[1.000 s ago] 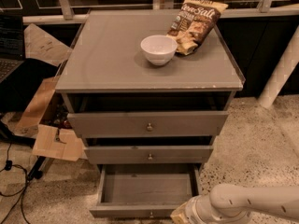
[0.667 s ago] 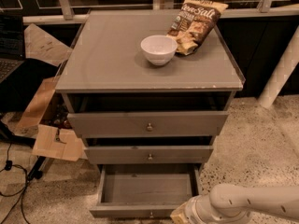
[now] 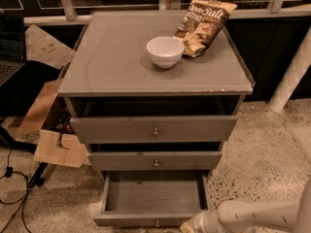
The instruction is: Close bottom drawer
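The grey cabinet (image 3: 155,84) has three drawers. The bottom drawer (image 3: 153,198) is pulled far out and its inside is empty. Its slim front panel with a small round knob (image 3: 157,223) lies at the lower edge of the camera view. My gripper (image 3: 192,225) is at the bottom right, in front of the drawer's front panel at its right corner. The pale arm (image 3: 257,215) runs off to the right. Whether the gripper touches the panel I cannot tell.
The top drawer (image 3: 154,128) and the middle drawer (image 3: 154,160) each stand slightly out. A white bowl (image 3: 165,51) and a chip bag (image 3: 204,25) lie on the cabinet top. Cardboard (image 3: 58,147) and cables (image 3: 9,176) lie on the floor to the left. A white pole (image 3: 291,76) stands at the right.
My gripper and arm sit slightly lower in the picture than before. The bottom drawer stands as far out as it did.
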Motion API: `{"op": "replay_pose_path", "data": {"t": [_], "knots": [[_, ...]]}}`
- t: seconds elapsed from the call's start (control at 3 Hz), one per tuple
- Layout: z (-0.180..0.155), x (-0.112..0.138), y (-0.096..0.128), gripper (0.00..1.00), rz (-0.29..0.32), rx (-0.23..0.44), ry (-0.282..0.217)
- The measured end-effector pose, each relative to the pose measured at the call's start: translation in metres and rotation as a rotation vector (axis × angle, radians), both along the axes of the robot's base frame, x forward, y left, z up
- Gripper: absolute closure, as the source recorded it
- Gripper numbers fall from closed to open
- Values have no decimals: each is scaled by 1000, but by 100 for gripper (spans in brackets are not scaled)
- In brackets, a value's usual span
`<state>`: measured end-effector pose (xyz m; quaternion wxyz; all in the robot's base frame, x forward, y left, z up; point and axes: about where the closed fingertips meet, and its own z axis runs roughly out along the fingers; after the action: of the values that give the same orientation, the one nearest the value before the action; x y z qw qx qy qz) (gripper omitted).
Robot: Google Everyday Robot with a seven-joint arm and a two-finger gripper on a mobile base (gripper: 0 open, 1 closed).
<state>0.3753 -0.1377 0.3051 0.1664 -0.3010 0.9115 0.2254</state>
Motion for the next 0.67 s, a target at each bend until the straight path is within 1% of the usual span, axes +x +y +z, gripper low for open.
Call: {"op": "replay_pose_path", "data": {"t": [0.33,0.67], "knots": [[-38,11,-6,100,-44,8,33],[-67,21,-7,100,-54,20,50]]}}
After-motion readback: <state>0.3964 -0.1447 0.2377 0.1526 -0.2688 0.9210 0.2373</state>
